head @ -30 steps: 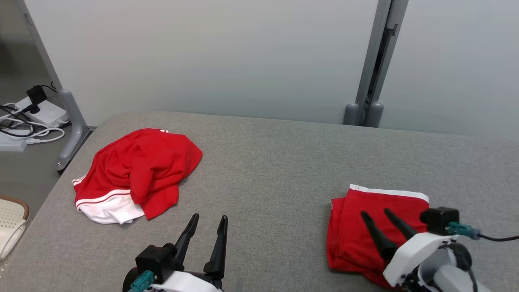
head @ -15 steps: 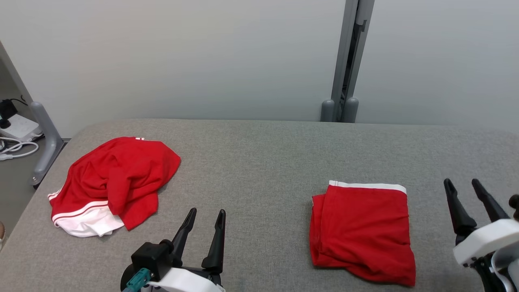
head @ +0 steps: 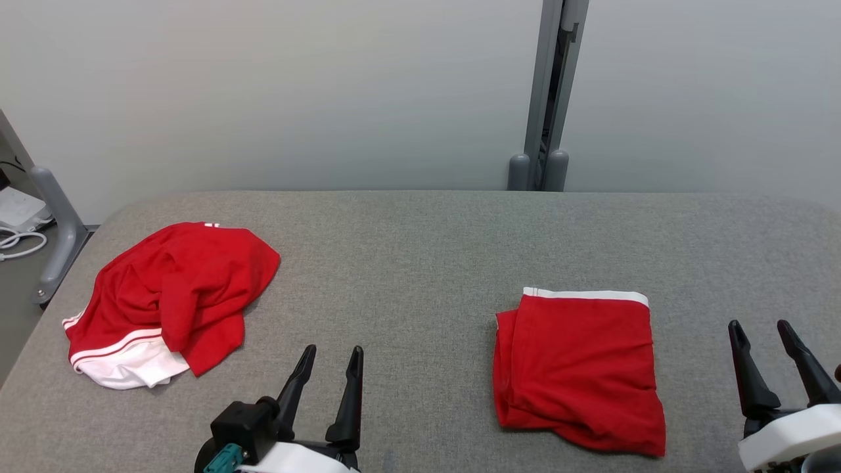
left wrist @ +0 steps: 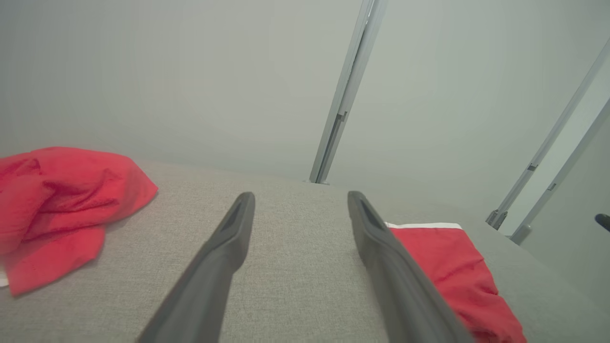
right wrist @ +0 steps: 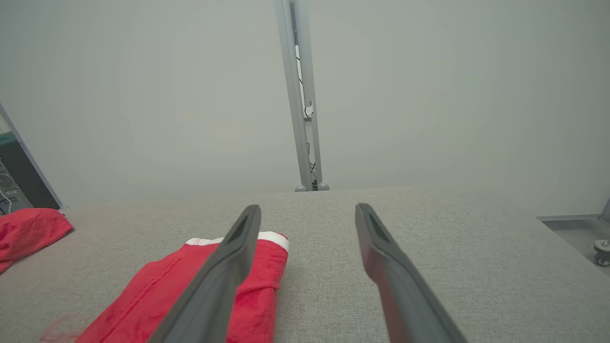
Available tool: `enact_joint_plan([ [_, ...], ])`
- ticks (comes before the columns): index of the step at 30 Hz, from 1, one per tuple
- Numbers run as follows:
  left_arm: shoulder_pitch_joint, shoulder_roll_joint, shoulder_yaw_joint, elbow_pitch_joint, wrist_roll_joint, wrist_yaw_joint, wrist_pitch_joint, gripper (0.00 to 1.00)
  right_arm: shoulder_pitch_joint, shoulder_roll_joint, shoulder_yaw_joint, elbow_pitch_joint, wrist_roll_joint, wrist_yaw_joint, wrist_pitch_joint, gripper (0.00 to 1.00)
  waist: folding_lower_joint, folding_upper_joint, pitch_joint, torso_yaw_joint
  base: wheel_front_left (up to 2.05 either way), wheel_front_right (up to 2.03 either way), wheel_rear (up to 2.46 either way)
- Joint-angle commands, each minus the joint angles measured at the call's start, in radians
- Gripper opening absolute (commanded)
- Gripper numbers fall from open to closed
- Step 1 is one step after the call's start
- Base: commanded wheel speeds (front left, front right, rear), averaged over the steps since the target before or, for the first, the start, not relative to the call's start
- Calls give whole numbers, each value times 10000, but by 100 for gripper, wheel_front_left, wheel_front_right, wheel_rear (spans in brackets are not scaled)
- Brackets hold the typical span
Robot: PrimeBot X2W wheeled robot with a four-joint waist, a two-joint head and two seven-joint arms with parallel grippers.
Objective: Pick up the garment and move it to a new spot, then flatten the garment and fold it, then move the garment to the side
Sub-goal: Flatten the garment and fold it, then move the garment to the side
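- one second before, our right gripper (head: pixel 759 326) was over the folded red garment (head: pixel 578 368). now it was off to the right of it, not touching.
- its two fingers were wide apart and held nothing.
- our left gripper (head: pixel 332 353) stayed low on the left, fingers apart too, holding nothing.
- the whole head picture had slid, so our head turned. the clothes did not move.
- the folded red garment lay flat on the right part of the grey table (head: pixel 407 263), white band at the far edge.
- a second red garment (head: pixel 167 299) lay in a messy heap on the left, well apart.
- we think the folded one was done, and the heap came next.
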State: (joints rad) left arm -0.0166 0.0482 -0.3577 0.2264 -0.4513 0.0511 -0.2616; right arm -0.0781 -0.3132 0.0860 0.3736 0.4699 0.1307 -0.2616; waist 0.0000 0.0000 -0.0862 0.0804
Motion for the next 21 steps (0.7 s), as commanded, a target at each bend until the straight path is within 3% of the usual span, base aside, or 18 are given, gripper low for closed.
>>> enact_joint_plan([
  [1, 89, 46, 39, -24, -15, 46, -32, 100, 132, 41, -82, -51, -106, 1, -43, 100, 0, 0, 3, 9, 0, 0, 0],
  [21, 124, 48, -115, 63, 88, 56, -32, 100, 279, 173, -207, 86, -168, 1, -44, 100, 0, 0, 20, 248, 0, 0, 0],
])
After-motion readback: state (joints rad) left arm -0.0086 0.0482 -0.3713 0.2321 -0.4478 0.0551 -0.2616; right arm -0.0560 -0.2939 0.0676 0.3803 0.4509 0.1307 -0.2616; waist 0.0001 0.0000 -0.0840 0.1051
